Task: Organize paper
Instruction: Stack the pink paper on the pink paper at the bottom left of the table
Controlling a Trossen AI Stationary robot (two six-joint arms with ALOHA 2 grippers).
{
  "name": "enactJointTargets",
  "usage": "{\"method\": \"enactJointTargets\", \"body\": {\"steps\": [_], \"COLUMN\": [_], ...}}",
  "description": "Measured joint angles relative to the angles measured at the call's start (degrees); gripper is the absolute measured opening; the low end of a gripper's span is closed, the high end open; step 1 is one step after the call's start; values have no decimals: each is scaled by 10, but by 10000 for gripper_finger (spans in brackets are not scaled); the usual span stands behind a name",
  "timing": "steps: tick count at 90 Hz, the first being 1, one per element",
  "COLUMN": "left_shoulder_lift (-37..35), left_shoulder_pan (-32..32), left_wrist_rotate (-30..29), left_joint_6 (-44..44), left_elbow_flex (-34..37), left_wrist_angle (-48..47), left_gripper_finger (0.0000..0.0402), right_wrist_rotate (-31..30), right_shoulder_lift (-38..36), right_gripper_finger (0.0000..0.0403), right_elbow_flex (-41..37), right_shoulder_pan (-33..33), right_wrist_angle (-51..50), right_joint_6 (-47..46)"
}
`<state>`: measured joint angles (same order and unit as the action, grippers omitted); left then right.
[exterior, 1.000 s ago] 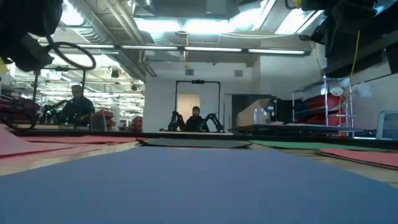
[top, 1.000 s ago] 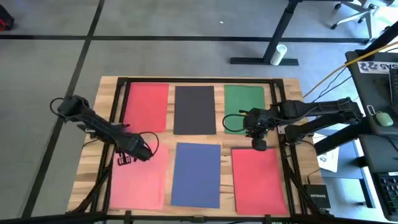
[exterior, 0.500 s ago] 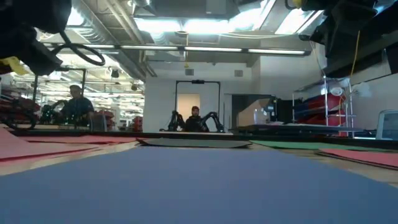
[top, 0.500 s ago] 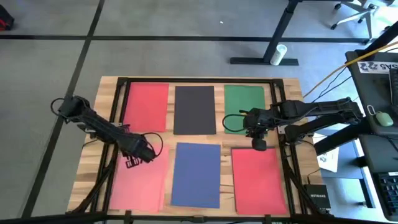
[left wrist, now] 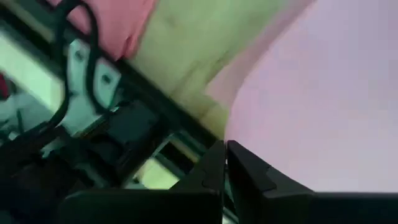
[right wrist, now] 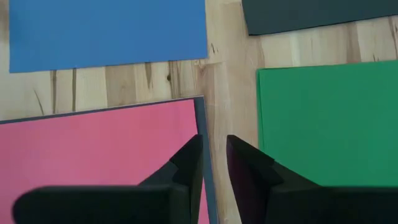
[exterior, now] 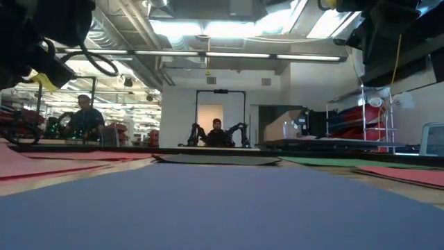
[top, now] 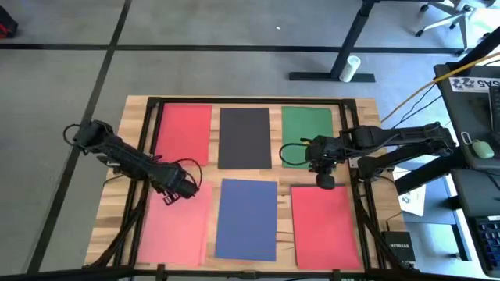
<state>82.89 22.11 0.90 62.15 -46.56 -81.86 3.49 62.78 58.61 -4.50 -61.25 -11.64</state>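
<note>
The left tool [top: 173,191] is hanging over the far edge of the pink sheet [top: 173,226] at the near left of the bench [top: 362,108]. In its own wrist view its two fingers [left wrist: 239,171] are lying almost together, with only a thin slit between them, right at the rim of the pink sheet [left wrist: 323,99]; whether they are pinching that rim cannot be told. The right tool [top: 323,179] is hovering between the green sheet [top: 306,135] and the near red sheet [top: 324,224]. Its fingers [right wrist: 249,168] are standing slightly apart with nothing between them, over the corner of the red sheet [right wrist: 99,149] and the bare wood strip beside the green sheet [right wrist: 323,118].

Six sheets are lying flat in two rows of three, each with its long axis running from the near edge of the bench to the far edge. The far row is showing a red sheet [top: 185,133], the black sheet [top: 244,137] and the green one; the near row is showing the pink one, the blue sheet [top: 247,218] and the second red one.

A darker edge is peeking out along the red sheet's side in the right wrist view, but what it belongs to is unclear. From the low camera the blue sheet [exterior: 222,208] is filling the foreground and the tools are mostly cut off.
</note>
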Motion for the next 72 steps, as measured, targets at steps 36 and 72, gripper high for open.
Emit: {"method": "enactJointTargets", "body": {"steps": [36, 72], "left_shoulder_lift": [-31, -35], "left_shoulder_pan": [-4, -5], "left_wrist_rotate": [-10, -38], "left_joint_6": [82, 125], "left_elbow_flex": [23, 24], "left_wrist_angle": [128, 49], "left_gripper_finger": [0, 0], "right_wrist_rotate": [0, 0], "right_shoulder_lift": [0, 0], "right_gripper_finger": [60, 60], "right_elbow_flex": [-3, -3], "right_shoulder_pan": [0, 0], "right_wrist_angle": [-1, 0], "right_joint_6": [0, 0]}}
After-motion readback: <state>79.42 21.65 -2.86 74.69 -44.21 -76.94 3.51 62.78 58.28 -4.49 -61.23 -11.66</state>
